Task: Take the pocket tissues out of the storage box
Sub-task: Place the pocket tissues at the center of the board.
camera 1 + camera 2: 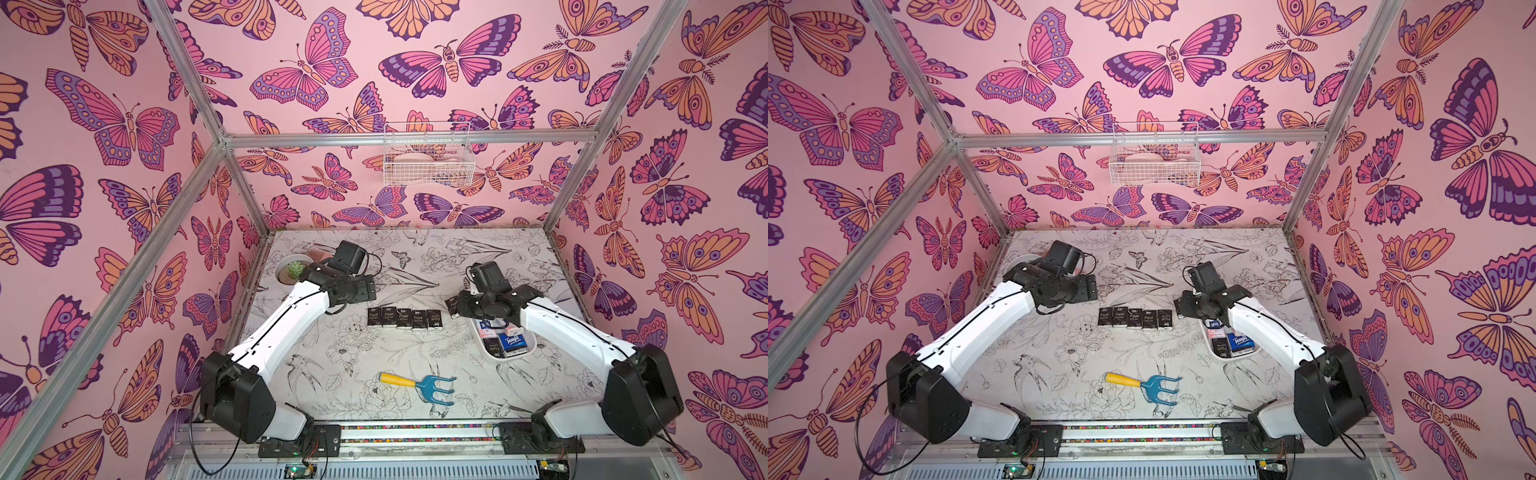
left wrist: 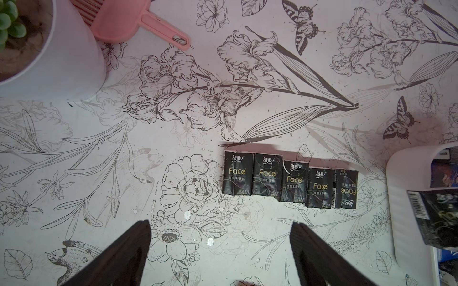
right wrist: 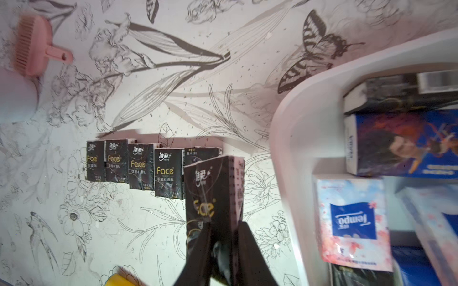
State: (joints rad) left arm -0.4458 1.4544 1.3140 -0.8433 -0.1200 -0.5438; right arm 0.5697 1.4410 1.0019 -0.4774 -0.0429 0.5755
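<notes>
That black Face packet (image 3: 213,198) is clear of the storage box (image 3: 297,123). The right jaws are clenched on one short end of it, so the rest sticks out free, and I'd guess that's so you can lay it flat. It hangs between the box and the row of five black packets (image 1: 403,318) lined up side by side on the surface (image 1: 415,257), right at the row's box-side end. That looks like the slot it's meant for, though I can't tell if it's touching down. The box has more for you: a blue Tempo pack (image 1: 513,341), a pink-white Tempo pack (image 3: 352,220) and some black ones. The left jaws are spread wide and empty, hovering near the row's other end, out of your way.
</notes>
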